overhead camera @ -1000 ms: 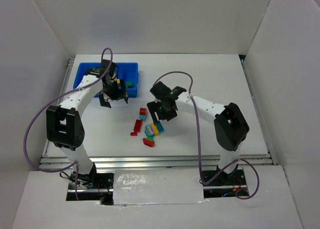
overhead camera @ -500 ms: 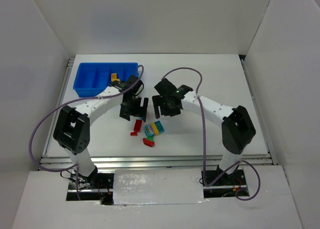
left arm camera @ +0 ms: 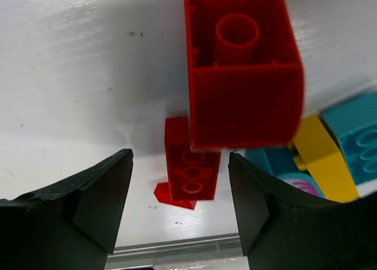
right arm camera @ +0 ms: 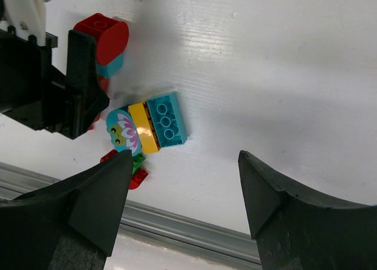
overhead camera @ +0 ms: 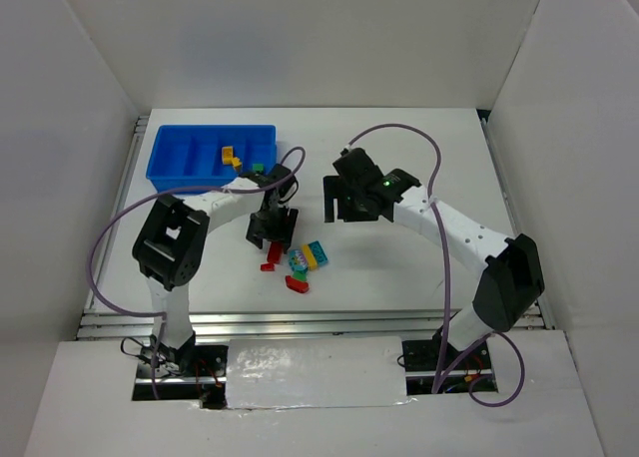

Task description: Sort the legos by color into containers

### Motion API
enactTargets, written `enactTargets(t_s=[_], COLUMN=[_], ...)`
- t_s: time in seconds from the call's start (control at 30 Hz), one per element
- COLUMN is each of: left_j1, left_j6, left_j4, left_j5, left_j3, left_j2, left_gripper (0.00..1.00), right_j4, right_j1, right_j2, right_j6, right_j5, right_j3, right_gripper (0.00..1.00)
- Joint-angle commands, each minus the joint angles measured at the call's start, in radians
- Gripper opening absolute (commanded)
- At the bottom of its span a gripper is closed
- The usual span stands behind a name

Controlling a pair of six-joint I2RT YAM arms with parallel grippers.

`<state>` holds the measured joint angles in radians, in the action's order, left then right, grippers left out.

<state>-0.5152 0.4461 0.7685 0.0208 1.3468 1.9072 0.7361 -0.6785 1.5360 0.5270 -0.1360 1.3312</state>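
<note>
Starting nearest the bases: loose legos [overhead camera: 298, 267] heaped on the white table [overhead camera: 429, 267], red, yellow, cyan. Just behind, left gripper [left arm camera: 178, 175] low over the heap, fingers [left arm camera: 94, 205] apart, flat red brick [left arm camera: 191, 173] showing in the gap, chunky red brick [left arm camera: 241, 69] just past the tips, nothing clamped. Right gripper [right arm camera: 185, 164] further back, fingers spread too, gripping nothing. Way at the back, blue tray [overhead camera: 165, 163] with yellow bricks [overhead camera: 230, 156] in one compartment, green brick [overhead camera: 258, 167] in the one beside it.
</note>
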Motion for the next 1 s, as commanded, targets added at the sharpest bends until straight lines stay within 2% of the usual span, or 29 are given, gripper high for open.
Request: enactTargets(t_s=[0.0, 0.07, 0.1, 0.13, 0.2, 0.23, 0.33, 0.5, 0.67, 0.8, 0.83, 0.87, 0.97], left_j1=[0.000, 0.000, 0.000, 0.000, 0.000, 0.000, 0.000, 0.001, 0.053, 0.165, 0.222, 0.253, 0.354], left_j6=[-0.033, -0.038, -0.043, -0.044, -0.050, -0.052, -0.056, -0.066, -0.049, -0.023, 0.012, 0.028, 0.037], left_j4=[-0.023, -0.025, -0.034, -0.035, -0.032, -0.031, 0.009, 0.107, 0.256, 0.269, 0.275, 0.279, 0.255], left_j5=[0.021, 0.015, 0.010, 0.011, 0.021, 0.024, 0.039, 0.071, 0.238, 0.352, 0.382, 0.431, 0.438], left_j3=[0.011, 0.008, 0.008, 0.008, 0.009, 0.011, 0.037, 0.172, 0.415, 0.558, 0.596, 0.685, 0.839], left_j2=[0.036, 0.041, 0.041, 0.038, 0.038, 0.038, 0.026, -0.086, -0.109, -0.056, -0.033, 0.022, 0.143], left_gripper=[0.78, 0.74, 0.67, 0.56, 0.45, 0.27, 0.00, 0.00, 0.00, 0.00, 0.00, 0.00, 0.00], right_j4=[-0.035, -0.037, -0.037, -0.037, -0.035, -0.037, -0.026, -0.021, -0.024, -0.026, -0.027, -0.021, -0.020], right_j1=[0.007, 0.010, 0.011, 0.011, 0.016, 0.017, 0.019, 0.026, 0.042, 0.054, 0.059, 0.066, 0.077], right_j2=[-0.019, -0.014, -0.011, -0.007, -0.002, 0.004, 0.021, 0.032, 0.049, 0.058, 0.062, 0.062, 0.055], right_j6=[-0.007, -0.013, -0.015, -0.018, -0.019, -0.021, -0.025, -0.038, -0.050, -0.074, -0.078, -0.082, -0.087], right_j5=[-0.019, -0.020, -0.020, -0.022, -0.022, -0.022, -0.020, -0.025, -0.007, 0.022, 0.039, 0.052, 0.096], right_j3=[0.000, 0.005, 0.011, 0.014, 0.020, 0.023, 0.046, 0.066, 0.089, 0.112, 0.117, 0.123, 0.122], right_gripper=[0.80, 0.80, 0.80, 0.80, 0.80, 0.80, 0.80, 0.80, 0.80, 0.80, 0.79, 0.79, 0.79])
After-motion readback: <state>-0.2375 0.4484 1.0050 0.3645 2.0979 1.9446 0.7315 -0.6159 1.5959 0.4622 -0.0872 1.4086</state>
